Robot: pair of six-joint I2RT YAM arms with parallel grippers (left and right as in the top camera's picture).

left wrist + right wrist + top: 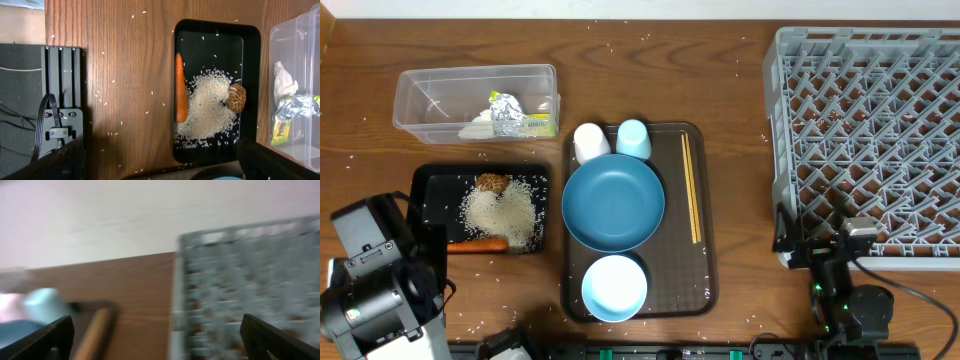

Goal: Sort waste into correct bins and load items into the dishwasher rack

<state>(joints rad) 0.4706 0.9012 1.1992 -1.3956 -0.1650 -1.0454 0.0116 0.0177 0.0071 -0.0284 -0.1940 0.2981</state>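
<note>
The clear tub holds the foil ball, tissue and yellow-green packet. In the black tray lie the carrot, brown lump and rice. The dark-blue dish, white bowl, white cup, light-blue cup and chopsticks sit left of the grey rack. My left gripper is open and empty, short of the black tray. My right gripper is open and empty near the rack's front left corner.
The dishes and chopsticks rest on a brown serving tray in the middle of the table. Loose rice grains are scattered over the wood around the black tray. A black bracket with cables lies at the table's front edge. The right wrist view is blurred.
</note>
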